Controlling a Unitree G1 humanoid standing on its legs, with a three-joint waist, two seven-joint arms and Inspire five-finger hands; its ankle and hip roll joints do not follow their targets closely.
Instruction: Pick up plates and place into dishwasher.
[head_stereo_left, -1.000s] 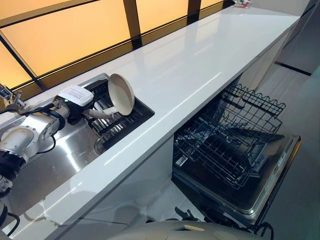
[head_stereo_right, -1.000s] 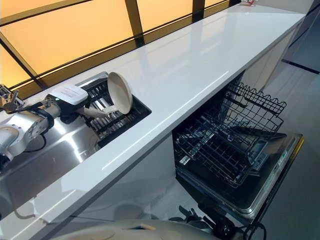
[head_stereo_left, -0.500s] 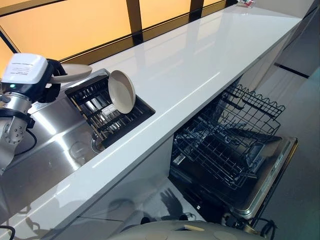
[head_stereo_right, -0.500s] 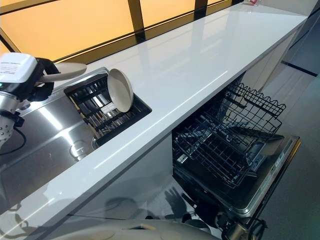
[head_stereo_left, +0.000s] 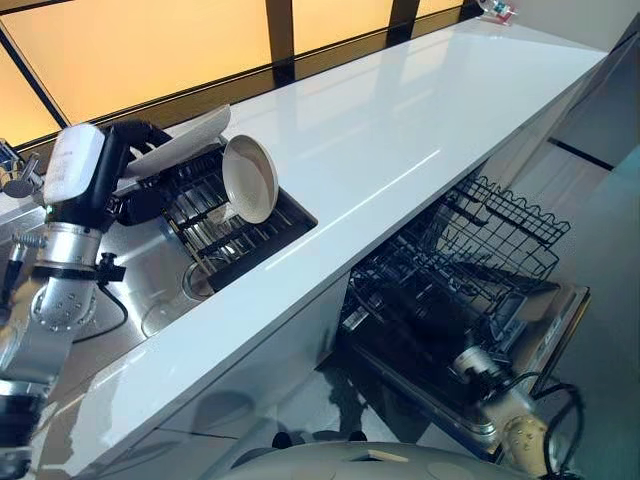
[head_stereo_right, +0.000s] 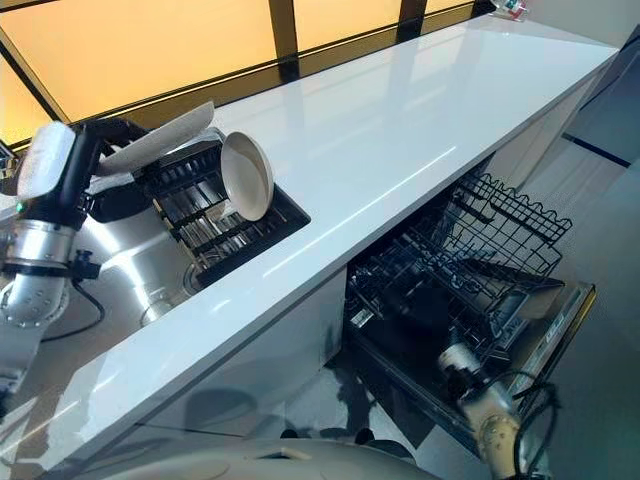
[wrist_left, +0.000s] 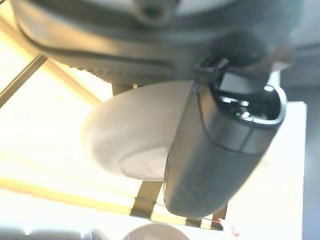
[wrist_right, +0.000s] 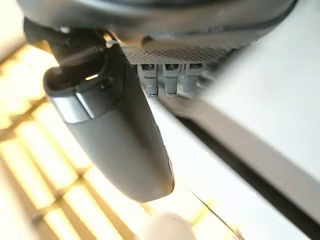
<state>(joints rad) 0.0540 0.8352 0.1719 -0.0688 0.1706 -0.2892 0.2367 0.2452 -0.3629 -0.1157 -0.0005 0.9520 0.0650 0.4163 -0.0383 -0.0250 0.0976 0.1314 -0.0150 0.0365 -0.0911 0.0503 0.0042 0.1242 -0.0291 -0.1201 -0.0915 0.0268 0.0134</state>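
My left hand (head_stereo_left: 128, 150) is raised over the sink rack (head_stereo_left: 215, 225), shut on the rim of a white plate (head_stereo_left: 185, 140) that it holds tilted in the air. In the left wrist view the thumb (wrist_left: 220, 150) lies across that plate (wrist_left: 125, 145). A second white plate (head_stereo_left: 250, 178) stands on edge in the rack. The dishwasher (head_stereo_left: 455, 285) is open at the lower right, its wire basket pulled out over the door. My right hand (wrist_right: 115, 135) is rising over the open dishwasher door, fingers spread and holding nothing.
A long white counter (head_stereo_left: 400, 110) runs from the steel sink (head_stereo_left: 150, 300) to the far right. An amber-lit window (head_stereo_left: 130, 45) with dark bars lines the back. A faucet (head_stereo_left: 15, 180) stands at the sink's left.
My left hand has lifted one plate out of the rack and now carries it, tilted, above the rack. My right arm has come into view by the dishwasher door. The camera shifted slightly.
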